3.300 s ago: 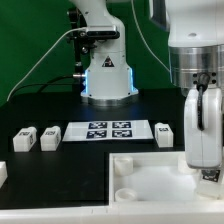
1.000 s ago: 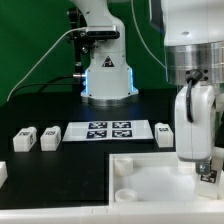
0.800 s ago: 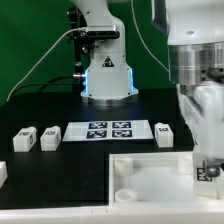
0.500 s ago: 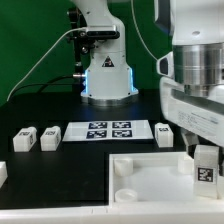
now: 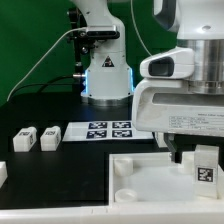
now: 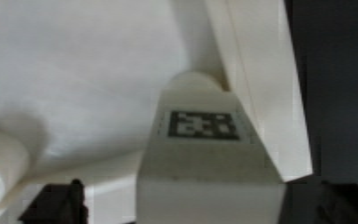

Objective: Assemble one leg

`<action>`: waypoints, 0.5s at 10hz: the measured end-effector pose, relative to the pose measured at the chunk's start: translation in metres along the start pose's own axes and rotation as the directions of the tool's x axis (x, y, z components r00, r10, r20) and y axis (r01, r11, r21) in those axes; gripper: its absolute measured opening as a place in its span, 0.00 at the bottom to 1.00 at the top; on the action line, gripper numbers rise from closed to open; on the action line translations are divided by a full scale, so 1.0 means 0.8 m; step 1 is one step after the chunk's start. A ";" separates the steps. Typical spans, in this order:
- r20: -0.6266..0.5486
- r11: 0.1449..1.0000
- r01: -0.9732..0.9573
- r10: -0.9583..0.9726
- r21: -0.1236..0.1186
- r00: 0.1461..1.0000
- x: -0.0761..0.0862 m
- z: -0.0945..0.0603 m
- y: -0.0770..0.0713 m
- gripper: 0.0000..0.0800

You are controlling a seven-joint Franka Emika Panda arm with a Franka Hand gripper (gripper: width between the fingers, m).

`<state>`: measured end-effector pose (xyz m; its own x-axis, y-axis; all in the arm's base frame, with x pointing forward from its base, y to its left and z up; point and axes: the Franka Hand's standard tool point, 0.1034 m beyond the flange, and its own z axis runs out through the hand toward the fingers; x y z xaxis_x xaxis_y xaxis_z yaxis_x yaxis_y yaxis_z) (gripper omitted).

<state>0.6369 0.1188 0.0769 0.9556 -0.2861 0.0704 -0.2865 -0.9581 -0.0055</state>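
Observation:
One leg [image 5: 205, 168], a small white block with a marker tag, stands upright in the corner of the white tray [image 5: 150, 180] at the exterior view's right. My gripper [image 5: 193, 157] is around it from above. In the wrist view the leg [image 6: 208, 160] rises between my gripper's [image 6: 194, 206] dark fingers [image 6: 53, 201]. A gap shows between that finger and the leg, so the jaws are open. Two more legs [image 5: 23, 139] [image 5: 49, 137] lie on the black table at the exterior view's left.
The marker board [image 5: 108, 129] lies behind the tray. My own arm's base [image 5: 107, 75] stands at the back. The tray's raised rim [image 6: 256, 60] runs beside the leg, and a round socket [image 5: 125, 194] sits in the tray's near corner. A white part [image 5: 2, 172] is at the left edge.
The wrist has turned about the leg, and the arm's white body now spans the exterior view's right. The leg stays upright in the tray corner. The fingers now stand apart from it.

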 end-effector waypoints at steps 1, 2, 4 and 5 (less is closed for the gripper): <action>0.002 0.997 -0.081 0.081 0.001 0.997 -0.001 0.001 0.000 0.81; 0.002 0.994 -0.109 0.109 0.000 0.994 -0.001 0.001 0.000 0.66; 0.010 0.936 -0.351 0.351 0.007 0.936 -0.003 0.002 -0.002 0.43; 0.011 0.906 -0.423 0.423 0.004 0.906 -0.003 0.003 -0.001 0.36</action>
<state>0.6349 0.1201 0.0747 0.7456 -0.6644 0.0505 -0.6634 -0.7473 -0.0383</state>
